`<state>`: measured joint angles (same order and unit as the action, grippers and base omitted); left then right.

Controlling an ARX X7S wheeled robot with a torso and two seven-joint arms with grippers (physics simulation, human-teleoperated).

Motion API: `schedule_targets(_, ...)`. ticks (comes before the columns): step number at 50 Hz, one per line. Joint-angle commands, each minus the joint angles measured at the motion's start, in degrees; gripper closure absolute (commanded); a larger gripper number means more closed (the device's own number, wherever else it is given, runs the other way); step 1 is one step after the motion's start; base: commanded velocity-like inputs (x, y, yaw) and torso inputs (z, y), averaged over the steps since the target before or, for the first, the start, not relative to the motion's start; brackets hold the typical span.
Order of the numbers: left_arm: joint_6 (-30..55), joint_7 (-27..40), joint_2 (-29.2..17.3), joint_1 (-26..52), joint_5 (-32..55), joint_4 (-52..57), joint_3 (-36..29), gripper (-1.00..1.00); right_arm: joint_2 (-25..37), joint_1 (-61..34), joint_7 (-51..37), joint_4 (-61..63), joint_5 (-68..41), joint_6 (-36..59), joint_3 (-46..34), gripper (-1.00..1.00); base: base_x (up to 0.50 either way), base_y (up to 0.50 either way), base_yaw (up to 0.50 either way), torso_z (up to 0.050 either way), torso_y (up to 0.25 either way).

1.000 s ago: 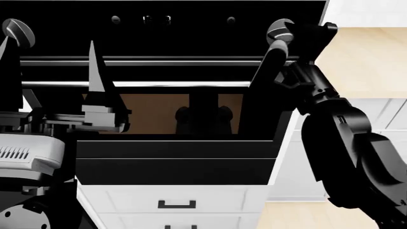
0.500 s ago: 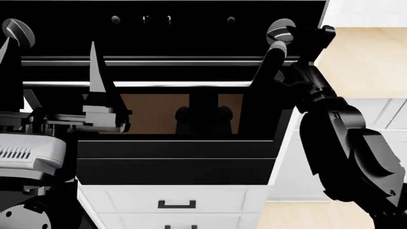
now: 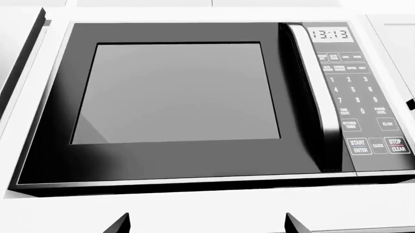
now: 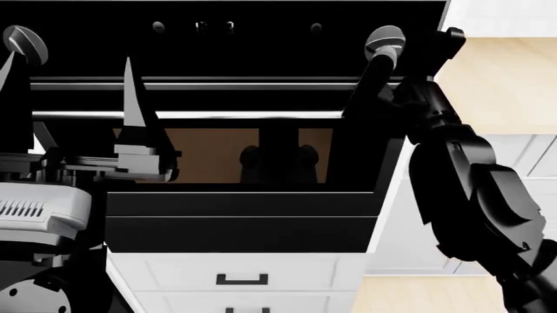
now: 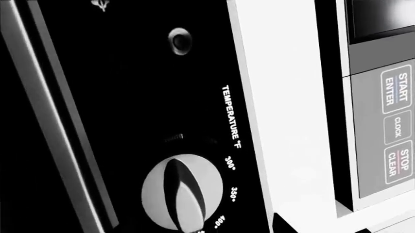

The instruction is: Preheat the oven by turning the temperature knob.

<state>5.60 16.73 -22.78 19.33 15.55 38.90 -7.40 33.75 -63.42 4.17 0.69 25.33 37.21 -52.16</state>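
The black oven [image 4: 244, 215] fills the head view, with a brown window [image 4: 209, 153], a silver bar handle [image 4: 192, 115] and two silver dials. The temperature knob [image 4: 384, 39] is the right dial. In the right wrist view it [image 5: 183, 191] sits below the label TEMPERATURE °F, beside the marks 300, 350 and 400. My right gripper [image 4: 414, 51] is open at this knob, one finger [image 4: 376, 68] just under it and the other [image 4: 449, 36] to its right. Only one fingertip [image 5: 282, 224] shows in the right wrist view, clear of the knob. My left gripper [image 4: 70, 98] is open and empty.
The other dial [image 4: 21, 42] is at the panel's left end, behind my left gripper's finger. White drawers [image 4: 244, 277] lie below the oven. A microwave [image 3: 175, 92] with a keypad fills the left wrist view, and its buttons [image 5: 395, 126] show in the right wrist view.
My right wrist has rolled a little at the knob, and its outer finger now stands slightly higher and further right. The left arm has not moved.
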Motion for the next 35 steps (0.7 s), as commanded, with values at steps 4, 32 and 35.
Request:
schedule_targets(4, -0.1, 0.2, -0.2, 0.0, 0.1, 0.0, -0.1, -1.00, -0.8, -0.6, -0.6, -2.1, 0.2, -0.8, -0.3, -1.00, 0.00, 0.00, 0.00, 0.000, 0.000)
schedule_targets(32, -0.5, 0.5, -0.6, 0.0, 0.3, -0.4, -0.2, -1.00, -1.8, -2.2, -1.2, -8.2, 0.1, -3.5, -1.1, -1.00, 0.00, 0.00, 0.00, 0.000, 0.000)
schedule_targets(35, -0.6, 0.5, -0.6, 0.0, 0.3, -0.5, -0.2, -1.00, -2.0, -2.3, -1.5, -8.8, 0.2, -3.6, -1.1, -1.00, 0.00, 0.00, 0.00, 0.000, 0.000)
